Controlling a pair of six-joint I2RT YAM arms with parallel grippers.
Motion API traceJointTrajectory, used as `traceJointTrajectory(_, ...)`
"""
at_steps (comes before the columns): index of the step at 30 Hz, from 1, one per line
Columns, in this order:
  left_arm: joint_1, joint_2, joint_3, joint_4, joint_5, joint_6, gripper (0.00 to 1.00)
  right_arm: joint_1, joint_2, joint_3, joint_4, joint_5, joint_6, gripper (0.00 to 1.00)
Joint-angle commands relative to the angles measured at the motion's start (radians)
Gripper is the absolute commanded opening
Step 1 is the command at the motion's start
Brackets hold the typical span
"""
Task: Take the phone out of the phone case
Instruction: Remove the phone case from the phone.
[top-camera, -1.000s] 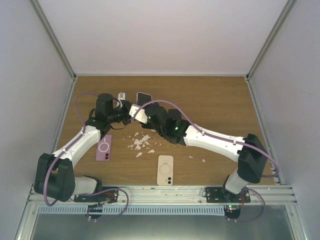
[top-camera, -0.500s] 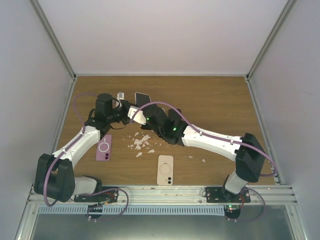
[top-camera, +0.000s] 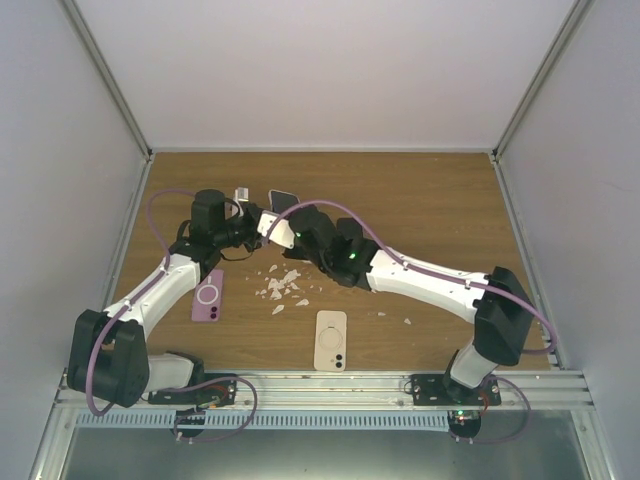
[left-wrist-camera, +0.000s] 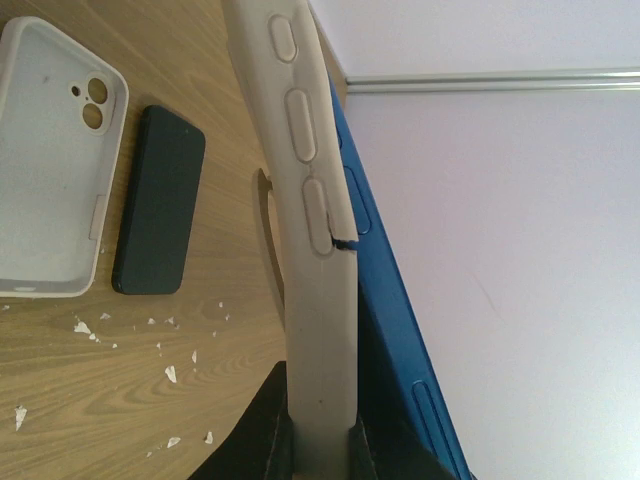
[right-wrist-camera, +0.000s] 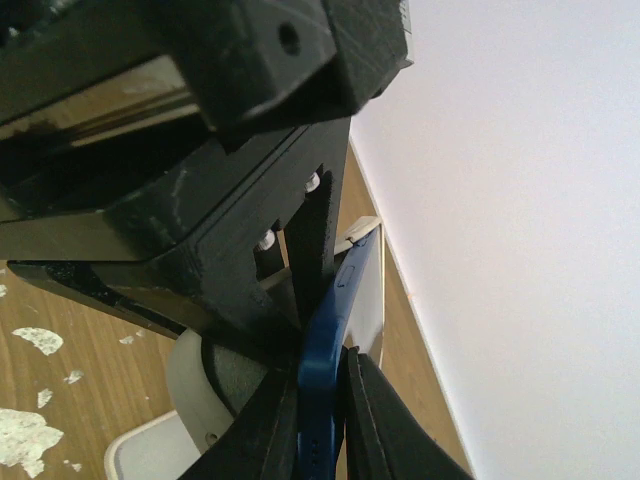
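Cream-coloured spare case (top-camera: 331, 340) lies flat on the tabletop (top-camera: 430, 200), nearer the arm bases than the white scraps (top-camera: 282, 285). It shows a ring mark and two lens holes, with no wording I can read.

- Purple case (top-camera: 208, 295): flat, to the left of the scraps, also with a ring mark and no legible brand.
- Left wrist view: an empty pale case (left-wrist-camera: 50, 170) and a dark phone (left-wrist-camera: 160, 215) lie side by side just past some scraps. Neither is marked.
- Beyond the scraps, both arms meet and hold the work up off the wood.
- Left fingers (left-wrist-camera: 262, 445) are closed tight on the near end of the beige case (left-wrist-camera: 305, 200).
- Right fingers (right-wrist-camera: 378, 425) are pinched shut on the thin edge of the blue phone (left-wrist-camera: 400, 330).

Change over the last second: the right wrist nudged toward the left arm, then eased back. The raised end of the pair now sits slightly further left above the scraps.

Reading: a prying wiggle. The phone already angles out of the case's open face along the button side. Its far end looks still seated, though I cannot be sure. Extraction is part done, not finished.

No writing shows on the phone, the case or the arms.
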Motion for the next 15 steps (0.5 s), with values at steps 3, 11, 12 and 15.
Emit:
traceJointTrajectory(3,-0.025,-0.051,0.016,0.119,0.144,0.068,0.0,-0.079,-0.06,-0.024,-0.041,-0.002,0.025,0.01)
traceJointTrajectory(11,-0.063,-0.039,0.043,0.149,0.172,0.065,0.0,-0.08,-0.055,-0.061,0.001,0.03,-0.011,0.12)
traceJointTrajectory(12,-0.063,-0.039,0.043,0.151,0.176,0.063,0.0,-0.08,-0.055,-0.064,0.009,0.038,-0.018,0.13)
traceJointTrajectory(15,-0.069,-0.04,0.041,0.166,0.189,0.056,0.0,-0.082,-0.048,-0.075,0.025,0.048,-0.025,0.14)
